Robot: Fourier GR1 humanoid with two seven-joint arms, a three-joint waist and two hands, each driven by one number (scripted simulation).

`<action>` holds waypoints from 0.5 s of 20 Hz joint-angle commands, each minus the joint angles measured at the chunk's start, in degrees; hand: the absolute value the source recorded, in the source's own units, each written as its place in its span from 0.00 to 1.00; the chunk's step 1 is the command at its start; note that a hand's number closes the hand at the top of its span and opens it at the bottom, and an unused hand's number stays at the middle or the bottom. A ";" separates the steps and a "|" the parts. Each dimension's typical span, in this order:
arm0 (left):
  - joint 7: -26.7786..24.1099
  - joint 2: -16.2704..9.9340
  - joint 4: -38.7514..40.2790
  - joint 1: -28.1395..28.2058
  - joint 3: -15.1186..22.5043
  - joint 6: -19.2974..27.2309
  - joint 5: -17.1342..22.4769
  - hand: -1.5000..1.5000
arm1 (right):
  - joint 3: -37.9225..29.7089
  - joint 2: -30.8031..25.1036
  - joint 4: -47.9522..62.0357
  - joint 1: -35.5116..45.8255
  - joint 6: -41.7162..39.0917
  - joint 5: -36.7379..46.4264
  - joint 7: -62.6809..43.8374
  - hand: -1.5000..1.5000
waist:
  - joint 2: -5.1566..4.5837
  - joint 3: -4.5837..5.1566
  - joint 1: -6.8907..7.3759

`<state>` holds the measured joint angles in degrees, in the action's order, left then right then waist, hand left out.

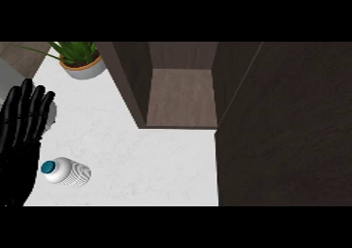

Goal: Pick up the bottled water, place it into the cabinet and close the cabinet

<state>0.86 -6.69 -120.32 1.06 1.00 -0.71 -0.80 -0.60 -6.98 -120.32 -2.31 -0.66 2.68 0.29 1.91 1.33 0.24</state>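
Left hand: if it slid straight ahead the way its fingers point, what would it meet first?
Probably nothing soon: the left hand points up the counter edge, left of the potted plant. The bottle lies beside it, off that line. Depth is uncertain.

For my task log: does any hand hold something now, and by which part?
Nothing is held. The left hand is open, fingers straight, beside the bottled water on the counter.

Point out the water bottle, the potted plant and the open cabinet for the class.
water bottle (67,173), head view, on its ribbed white body.
potted plant (84,68), head view, on its pot.
open cabinet (182,94), head view, on its inner shelf floor.
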 commanded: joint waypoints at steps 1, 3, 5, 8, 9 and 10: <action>-4.31 -2.53 0.33 1.16 -4.45 -5.81 8.45 0.00 | 2.52 1.84 0.54 -0.33 0.65 2.26 3.21 0.00 | -1.86 -1.28 0.01; -5.15 -7.02 0.61 2.73 -8.10 -14.59 19.27 0.00 | 2.33 1.80 -7.28 -1.66 0.22 -1.31 -1.95 0.00 | -1.58 -1.14 -0.16; -4.49 -9.79 0.93 3.79 -9.37 -21.21 27.60 0.00 | 3.32 3.80 -5.92 -3.19 0.44 -2.35 0.87 0.00 | -1.51 -1.14 0.27; 2.44 -12.29 6.07 8.86 -7.10 -25.80 33.55 0.00 | 5.38 3.69 -4.10 -7.98 -3.38 -9.36 -6.45 0.00 | -1.80 -1.22 0.05; 1.77 -13.92 7.64 9.68 -8.97 -28.26 36.44 0.00 | 6.35 3.78 -8.04 -9.11 -2.73 -9.47 -9.72 0.00 | -1.58 -1.12 -0.44; 1.43 -16.22 8.56 11.28 -10.75 -31.71 39.81 0.00 | 6.62 3.85 -6.94 -11.55 -4.04 -10.55 -7.21 0.00 | -1.61 -1.21 -0.17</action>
<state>0.37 -17.64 -115.18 8.18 -6.73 -23.76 28.66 3.87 -3.78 -125.84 -8.76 -2.68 -4.10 -4.48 0.37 0.27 0.13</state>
